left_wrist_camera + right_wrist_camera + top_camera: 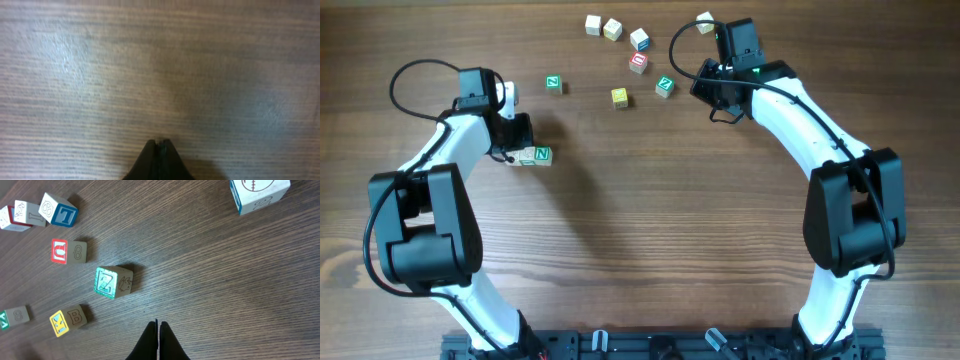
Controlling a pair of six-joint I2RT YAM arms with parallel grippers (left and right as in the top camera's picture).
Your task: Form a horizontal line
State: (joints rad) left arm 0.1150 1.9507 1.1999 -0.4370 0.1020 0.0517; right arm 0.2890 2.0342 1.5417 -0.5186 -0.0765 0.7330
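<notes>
The horizontal line (533,156) is a short row of pale cubes left of centre in the overhead view. Its right end cube (542,155) has a green letter, and its left end is hidden under my left gripper (513,140). The left wrist view shows only bare wood ahead of the left gripper's shut fingers (160,144); the row is out of that view. My right gripper (708,92) is shut and empty, at the back right beside the loose cubes. In the right wrist view its fingers (158,325) are apart from a green Z cube (114,282).
Loose cubes lie scattered at the back: a green one (553,84), a yellow one (619,97), a red one (638,63), a green one (664,86) and several pale ones (612,29). One cube (705,21) sits by the right wrist.
</notes>
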